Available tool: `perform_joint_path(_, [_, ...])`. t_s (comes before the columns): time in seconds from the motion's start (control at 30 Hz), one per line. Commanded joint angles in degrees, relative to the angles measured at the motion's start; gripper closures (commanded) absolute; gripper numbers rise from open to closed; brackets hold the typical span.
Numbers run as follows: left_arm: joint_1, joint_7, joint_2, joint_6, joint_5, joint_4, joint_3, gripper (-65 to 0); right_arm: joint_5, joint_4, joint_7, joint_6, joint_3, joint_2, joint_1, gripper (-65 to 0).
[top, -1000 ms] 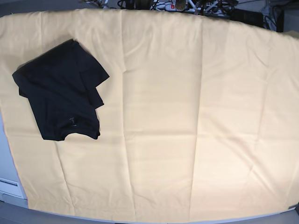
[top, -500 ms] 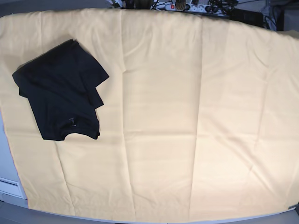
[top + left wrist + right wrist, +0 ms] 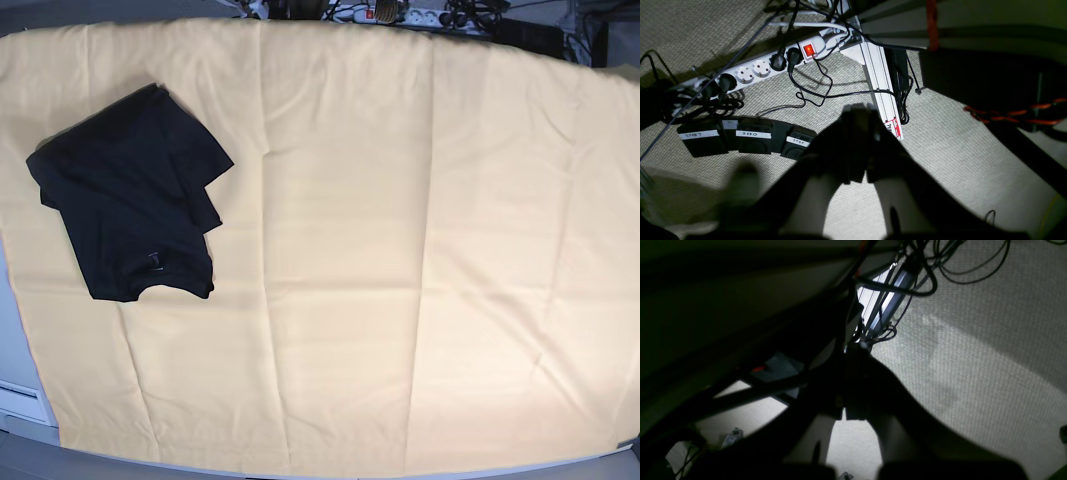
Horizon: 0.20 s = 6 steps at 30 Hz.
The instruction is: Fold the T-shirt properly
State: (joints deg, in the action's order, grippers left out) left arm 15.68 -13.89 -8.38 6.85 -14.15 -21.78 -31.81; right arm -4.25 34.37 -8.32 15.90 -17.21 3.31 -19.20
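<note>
"START", "ZERO", "STOP" on taped foot pedals [image 3: 746, 138]

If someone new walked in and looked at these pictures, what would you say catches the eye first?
First, the black T-shirt, folded into a compact bundle at the left of the big pale yellow cloth in the base view, with no arm over the table. Next, the left wrist view: the shut left gripper hangs over the carpet, above a white power strip with a glowing red switch and three pedals labelled START, ZERO and STOP.

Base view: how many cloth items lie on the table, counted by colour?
Black: 1, the folded T-shirt
Pale yellow: 1, the big cloth spread under it
Total: 2
</note>
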Motion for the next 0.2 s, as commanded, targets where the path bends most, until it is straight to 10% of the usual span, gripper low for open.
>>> perform_joint_path(0.0, [0.15, -0.7, -0.04, 0.39, 0.17, -0.57, -0.09, 0.0, 0.09, 0.72, 0.2, 0.96, -0.04, -0.02, -0.33, 0.0])
perform_joint_path(0.17, [0.17, -0.74, -0.2, 0.37, 0.15, -0.79, -0.09, 0.0, 0.07, 1.57, 0.2, 1.18, -0.04, -0.33, -0.15, 0.0])
